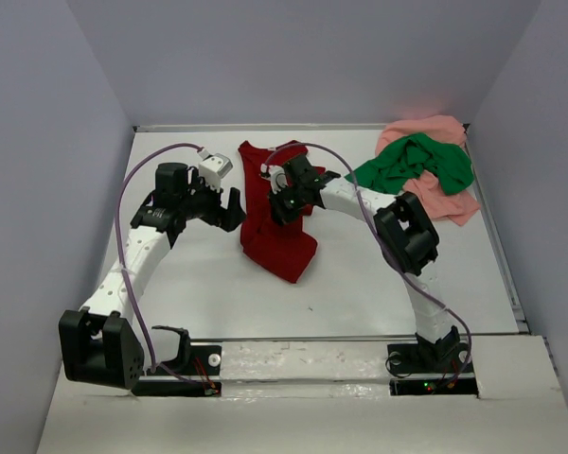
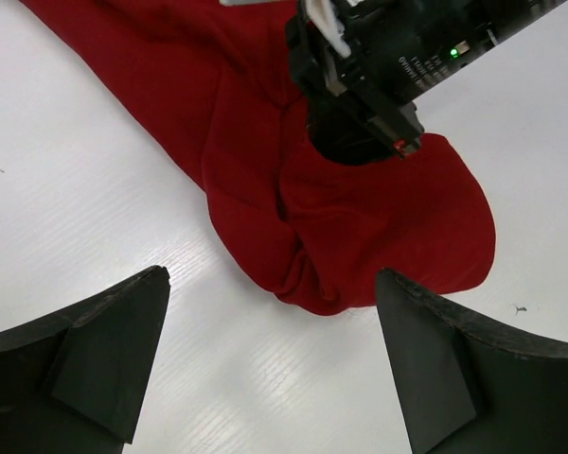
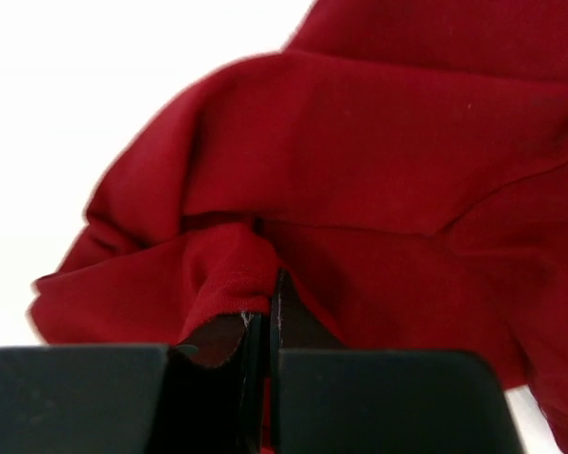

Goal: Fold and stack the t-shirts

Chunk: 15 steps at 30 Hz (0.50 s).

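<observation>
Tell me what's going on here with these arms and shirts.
The right gripper has its jaws shut on a fold of the dark red t-shirt, which lies crumpled on the table. The left gripper hovers beside it, jaws open, holding nothing. The green t-shirt sits heaped on the pink t-shirt in the far right corner, both unfolded.

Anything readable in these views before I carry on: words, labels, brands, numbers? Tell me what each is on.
No text reads clearly.
On the right gripper: small white print beside the green light on its housing, seen in the left wrist view, too small to read.
On the dark red t-shirt, green t-shirt and pink t-shirt: no print or label shows.
</observation>
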Tool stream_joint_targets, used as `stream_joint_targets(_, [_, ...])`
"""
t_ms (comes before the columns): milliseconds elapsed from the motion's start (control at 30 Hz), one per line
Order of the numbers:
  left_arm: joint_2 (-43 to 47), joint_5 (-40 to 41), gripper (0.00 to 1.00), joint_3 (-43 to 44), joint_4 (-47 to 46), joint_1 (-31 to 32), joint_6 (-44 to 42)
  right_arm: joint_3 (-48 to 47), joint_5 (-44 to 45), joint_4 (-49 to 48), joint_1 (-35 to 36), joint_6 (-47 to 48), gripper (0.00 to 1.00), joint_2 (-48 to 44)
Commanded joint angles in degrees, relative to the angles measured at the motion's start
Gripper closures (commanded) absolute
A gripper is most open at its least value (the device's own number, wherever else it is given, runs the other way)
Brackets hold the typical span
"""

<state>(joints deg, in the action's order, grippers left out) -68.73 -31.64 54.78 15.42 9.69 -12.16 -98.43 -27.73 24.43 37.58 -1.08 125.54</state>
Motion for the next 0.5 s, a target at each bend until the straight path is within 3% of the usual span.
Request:
stream_joint_targets(0, [-0.09, -3.08, 0.01, -0.29, -1.53, 0.33, -0.14, -5.16, 0.65, -0.17, 0.39, 2.29, 1.0, 2.07])
stream_joint_targets(367, [-0.26, -3.34, 0.01, -1.43, -1.8, 0.24, -0.32, -35.65, -0.66, 9.58, -0.67, 5.73, 1.0, 15.52])
stream_joint_targets(467, [-0.44, -3.61, 0.01, -1.43, -1.88, 0.33, -0.4, -39.45, -0.92, 9.68, -0.67, 6.0, 1.0, 17.37])
